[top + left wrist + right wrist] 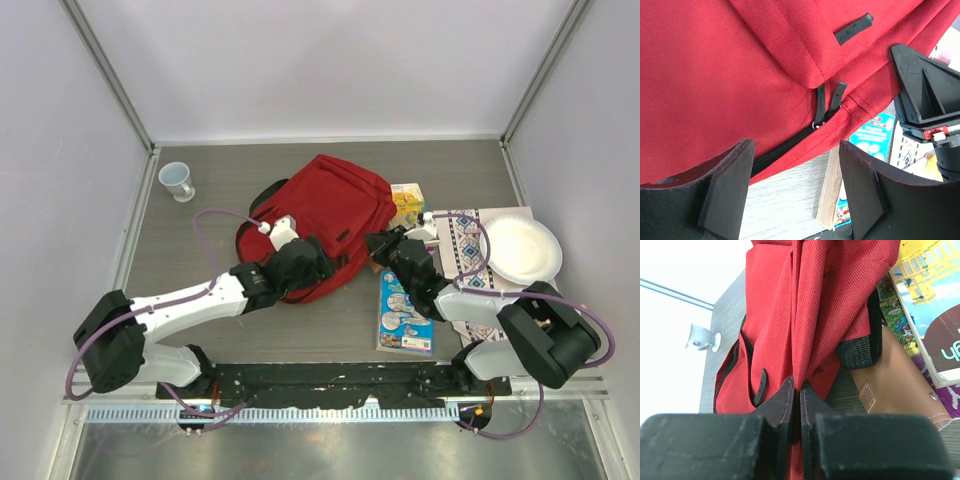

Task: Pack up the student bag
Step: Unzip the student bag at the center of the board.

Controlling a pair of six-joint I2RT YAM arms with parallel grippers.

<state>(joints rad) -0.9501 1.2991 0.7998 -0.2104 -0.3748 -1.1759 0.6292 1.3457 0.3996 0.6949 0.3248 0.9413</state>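
grey worktop [450, 170], student bag [325, 215] mid-frame. right gripper [796, 386] pinches its red fabric fold; left gripper [796, 160] spread wide by zipper pull [837, 95]. risk: thin pinch slips, or left misses pull.

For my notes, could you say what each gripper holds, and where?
The right gripper pinches a fabric fold of the red backpack; the left gripper, open, holds nothing.

The student bag [330, 215] hides part of the yellow box [408, 203]; the right arm [470, 300] overlaps the book [405, 322].
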